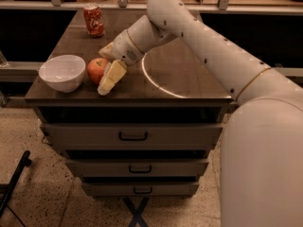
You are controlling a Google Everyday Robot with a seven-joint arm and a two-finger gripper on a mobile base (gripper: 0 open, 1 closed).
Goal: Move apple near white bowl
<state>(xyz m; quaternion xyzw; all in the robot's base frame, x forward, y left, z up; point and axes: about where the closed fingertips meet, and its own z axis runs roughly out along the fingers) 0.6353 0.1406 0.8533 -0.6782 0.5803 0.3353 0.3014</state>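
Note:
The red-orange apple [96,69] sits on the dark table top, just right of the white bowl [62,72] and close to its rim. My gripper [108,64] is right beside the apple on its right side. Its pale fingers are spread, one in front [111,78] and one behind [107,50], with the apple at their mouth. The jaws stand open and do not press on the apple. The white arm reaches in from the right.
A red soda can [93,20] stands at the back left of the table [189,86]. A pale ring is marked on the top, right of the gripper. Drawers sit below the front edge. A dark ledge runs behind the table.

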